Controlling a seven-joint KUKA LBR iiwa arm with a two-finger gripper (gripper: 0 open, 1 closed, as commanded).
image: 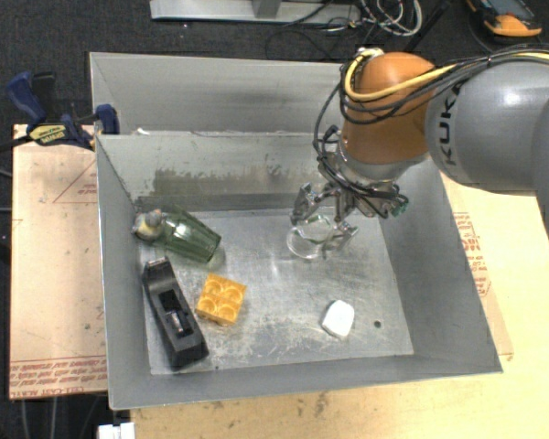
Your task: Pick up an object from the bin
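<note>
— How many things are in the bin (256, 167)?
— Five, one of each: a green bottle (185, 234) on its side, a black tape dispenser (174, 314), an orange block (220, 300), a white lump (338, 319) and a clear cup (306, 242).
— Where is the claw (324, 219)?
— Right over the clear cup, near the middle of the bin floor towards the back wall. The cup is see-through and rounded.
— Is the claw spread or pinching?
— I cannot tell.
</note>
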